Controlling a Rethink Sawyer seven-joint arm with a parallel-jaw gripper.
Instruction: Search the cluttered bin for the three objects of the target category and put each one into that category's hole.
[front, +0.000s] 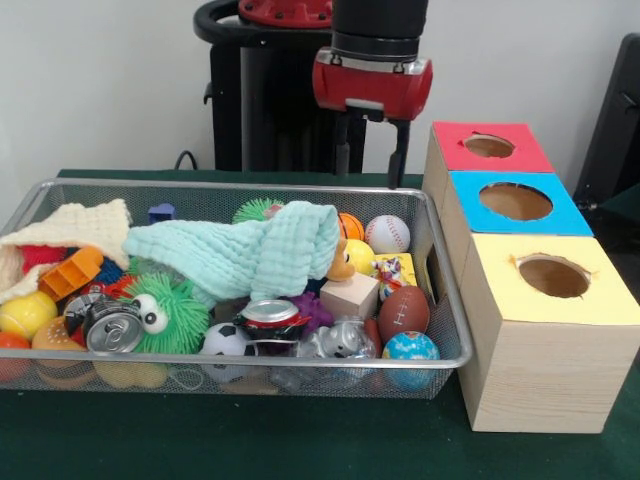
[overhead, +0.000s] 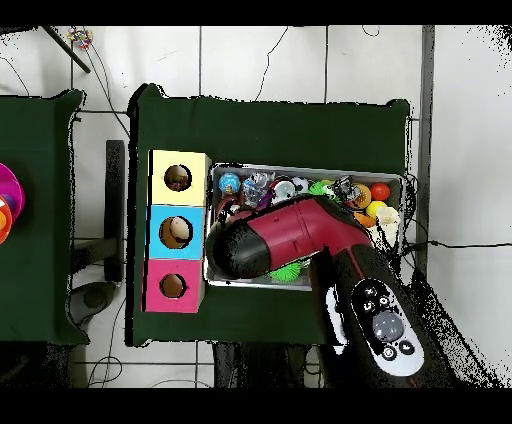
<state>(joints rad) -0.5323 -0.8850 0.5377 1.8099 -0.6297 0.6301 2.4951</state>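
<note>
The bin (front: 452, 330) sat on the counter (front: 240, 440), crammed with balls, two cans and two cloths. To its right stood three boxes (front: 545, 330), one hole each; something pale seemed to lie in the blue one. Above hung the gripper (front: 372, 150), its fingers open.

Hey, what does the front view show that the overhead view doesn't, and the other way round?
Only the front view shows the mint cloth, football and baseball. Only the overhead view shows something pale inside the blue box's hole, since the arm covers much of the bin. Both show the wire bin beside the red, blue and yellow boxes.
</note>
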